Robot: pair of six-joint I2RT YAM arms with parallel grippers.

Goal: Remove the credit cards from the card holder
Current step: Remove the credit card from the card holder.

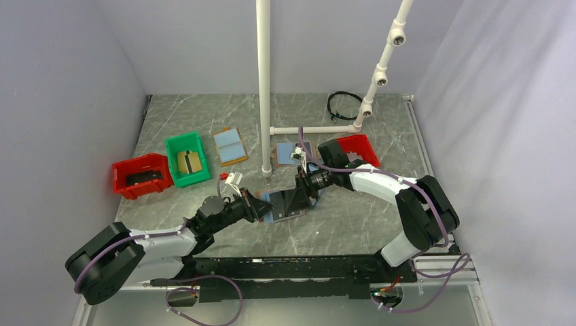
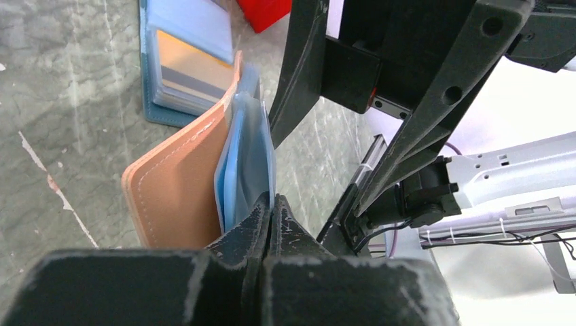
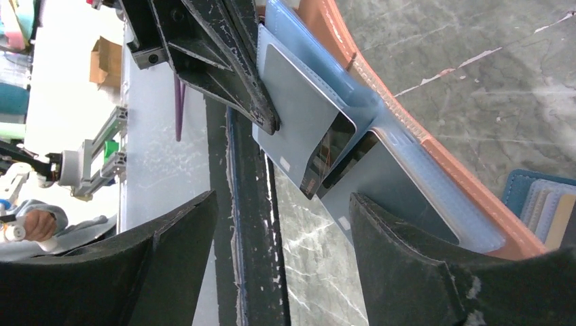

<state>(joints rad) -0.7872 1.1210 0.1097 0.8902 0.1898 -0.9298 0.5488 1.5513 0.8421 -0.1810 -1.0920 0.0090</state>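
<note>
Both my arms reach in low and meet mid-worktop (image 1: 353,224), in front of the white pole. My left hand (image 2: 270,204) comes in from the near left, fingers pinched tight on the light blue inner leaf of the card holder (image 2: 180,183). The holder is partly folded, with its tan cover tilted up rather than lying flat. My right hand (image 3: 282,204) comes in from the right, pointing left at the holder's open side. Its jaws stand wide with nothing between them, and the fingertips are just short of the leaves. A grey credit card (image 3: 299,102) shows in the leaf that my left fingertip presses. The navy holder (image 2: 187,75) lies flat just beyond, apart from ours.
</note>
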